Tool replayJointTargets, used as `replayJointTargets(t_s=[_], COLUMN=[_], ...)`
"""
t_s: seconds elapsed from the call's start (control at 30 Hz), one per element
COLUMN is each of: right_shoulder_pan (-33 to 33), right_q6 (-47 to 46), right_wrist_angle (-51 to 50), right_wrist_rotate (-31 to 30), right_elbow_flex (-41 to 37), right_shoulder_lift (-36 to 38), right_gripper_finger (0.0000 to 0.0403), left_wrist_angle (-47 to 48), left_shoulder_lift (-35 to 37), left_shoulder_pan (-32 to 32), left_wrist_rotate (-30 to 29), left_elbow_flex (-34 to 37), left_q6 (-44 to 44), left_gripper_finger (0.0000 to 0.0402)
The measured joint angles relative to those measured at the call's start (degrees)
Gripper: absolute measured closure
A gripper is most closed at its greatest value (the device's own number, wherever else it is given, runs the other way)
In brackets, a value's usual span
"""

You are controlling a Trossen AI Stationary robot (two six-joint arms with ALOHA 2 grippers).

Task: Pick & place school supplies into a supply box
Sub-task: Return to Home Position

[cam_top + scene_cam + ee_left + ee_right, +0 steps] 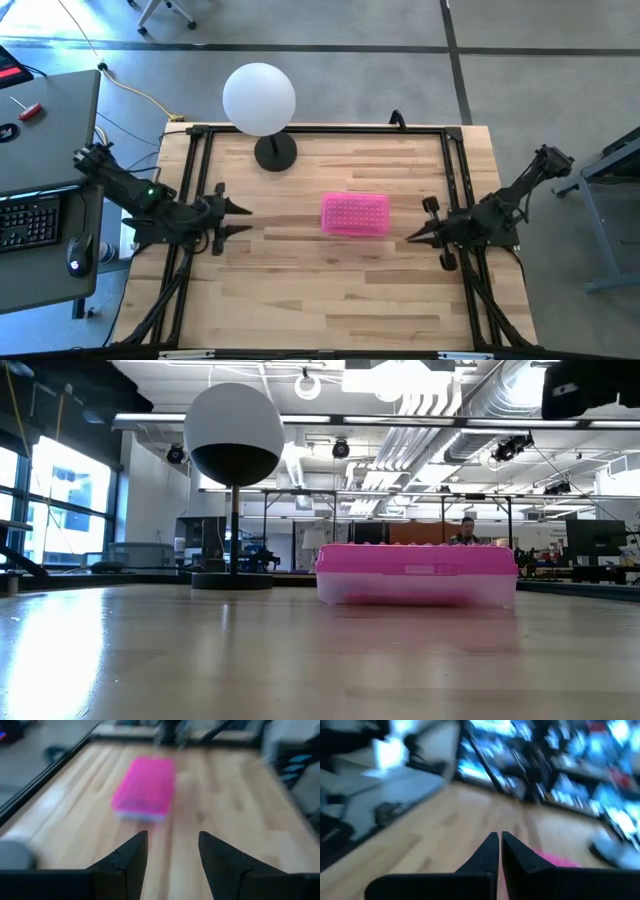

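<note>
The supply box (355, 213) with its pink textured lid sits shut on the table's middle; it also shows in the low view (416, 573) and the left wrist view (145, 788). No pencils, pens or scissors show in any view. My left gripper (242, 219) (172, 840) is open near the table's left side, pointing at the box from a distance. My right gripper (411, 237) (500, 837) is shut, just right of the box and a little nearer, touching nothing; a pink sliver of the box (555, 859) shows past its fingers.
A white globe lamp (260, 100) on a black stand (275, 152) stands at the table's far side, left of the middle. A black frame (320, 130) runs around the tabletop. A desk with a keyboard (30, 220) lies beyond the left edge. Bare wood lies near of the box.
</note>
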State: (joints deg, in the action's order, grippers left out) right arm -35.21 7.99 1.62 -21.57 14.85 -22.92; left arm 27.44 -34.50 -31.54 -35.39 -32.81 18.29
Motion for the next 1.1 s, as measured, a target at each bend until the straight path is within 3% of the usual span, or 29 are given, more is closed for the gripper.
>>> replayJointTargets(t_s=[0.13, 0.37, 0.47, 0.63, 0.87, 1.1], right_shoulder_pan=[1.1, 3.4, 4.5, 6.6, 7.9, 7.9], right_q6=[6.6, 6.0, 6.0, 5.2, 2.6, -6.9], right_wrist_angle=[9.0, 7.3, 7.1, 4.6, 3.3, 1.1], right_wrist_rotate=[2.6, 3.8, 4.6, 4.1, -13.9, -15.0], right_elbow_flex=[-5.5, -12.0, -12.9, -12.9, -12.9, -12.9], right_shoulder_lift=[6.6, 22.0, 22.5, 22.2, 21.8, 21.1], right_gripper_finger=[0.0403, 0.0403, 0.0403, 0.0403, 0.0403, 0.0402], left_wrist_angle=[-9.1, -11.1, -11.5, -15.4, -17.8, -17.4], left_shoulder_lift=[11.7, 29.4, 34.5, 33.4, 30.3, 29.0], left_shoulder_pan=[1.0, 5.3, 6.9, 9.6, 10.5, 10.5], left_wrist_rotate=[1.7, 1.5, 2.4, 5.2, 6.2, 8.1], left_elbow_flex=[10.1, 18.4, 21.3, 26.3, 28.2, 28.1], left_q6=[-3.5, -5.1, -6.3, -4.7, -1.5, -1.3], left_gripper_finger=[0.0195, 0.0195, 0.0195, 0.0195, 0.0195, 0.0195])
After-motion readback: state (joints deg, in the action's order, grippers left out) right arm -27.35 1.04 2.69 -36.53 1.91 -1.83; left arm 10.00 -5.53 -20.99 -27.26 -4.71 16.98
